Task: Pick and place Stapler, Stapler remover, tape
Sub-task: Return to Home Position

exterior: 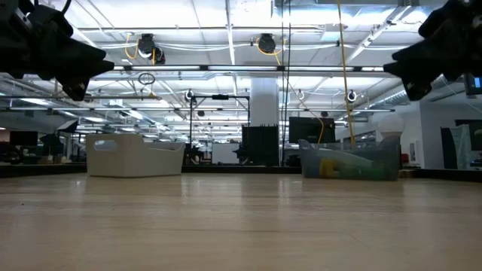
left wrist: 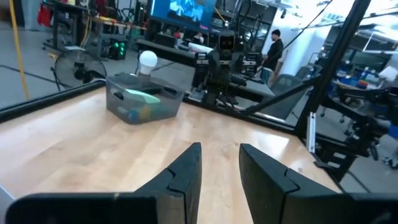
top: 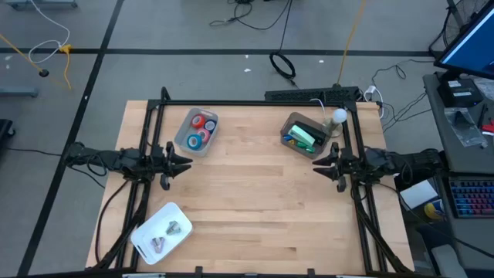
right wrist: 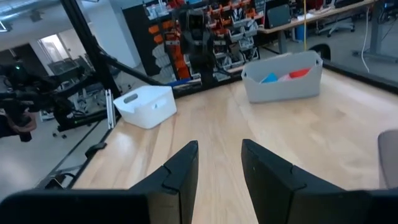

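Red and blue tape rolls (top: 199, 130) lie in a pale grey bin (top: 182, 133) at the far left, which also shows in the right wrist view (right wrist: 283, 79). A green stapler (top: 306, 137) lies in a dark bin (top: 287, 126) at the far right. Two metal stapler removers (top: 165, 235) lie in a white tray (top: 147, 228) at the near left. My left gripper (top: 187, 162) (left wrist: 219, 149) hovers level at the table's left side, open, with nothing between its fingers. My right gripper (top: 316, 164) (right wrist: 219, 144) hovers level at the right side, open as well.
A white ball-shaped object (top: 339, 116) stands behind the dark bin. Black frame bars (top: 255, 103) run along the table's far, left and right edges. The wooden middle of the table (top: 255, 193) lies between the two grippers. A person (left wrist: 272, 46) stands in the room beyond.
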{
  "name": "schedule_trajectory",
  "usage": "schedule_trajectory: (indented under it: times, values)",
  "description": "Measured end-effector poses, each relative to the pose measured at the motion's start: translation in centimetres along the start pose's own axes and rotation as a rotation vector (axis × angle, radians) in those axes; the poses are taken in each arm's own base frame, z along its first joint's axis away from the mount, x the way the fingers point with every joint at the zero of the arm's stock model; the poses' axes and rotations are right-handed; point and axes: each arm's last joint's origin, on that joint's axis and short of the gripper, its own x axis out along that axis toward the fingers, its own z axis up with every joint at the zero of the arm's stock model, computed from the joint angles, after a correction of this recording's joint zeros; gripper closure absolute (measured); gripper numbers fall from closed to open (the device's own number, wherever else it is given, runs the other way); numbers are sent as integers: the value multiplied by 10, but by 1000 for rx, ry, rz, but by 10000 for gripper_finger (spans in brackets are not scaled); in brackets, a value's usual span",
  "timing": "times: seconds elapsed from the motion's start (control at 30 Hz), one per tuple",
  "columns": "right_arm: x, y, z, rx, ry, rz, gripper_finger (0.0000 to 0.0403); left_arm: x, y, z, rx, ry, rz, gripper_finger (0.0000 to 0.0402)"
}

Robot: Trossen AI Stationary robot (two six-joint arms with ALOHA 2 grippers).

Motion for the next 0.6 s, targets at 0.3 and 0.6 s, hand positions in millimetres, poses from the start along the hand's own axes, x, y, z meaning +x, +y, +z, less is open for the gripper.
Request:
schedule_trajectory:
  times: [0.3,0.6]
  values:
    - [7,-5,-18,64,17,-8,288,2,0,-3,41,32,9,293]
    - [7,-8,-19,-58,8,-86,289,5,1,-7,50,81,24,293]
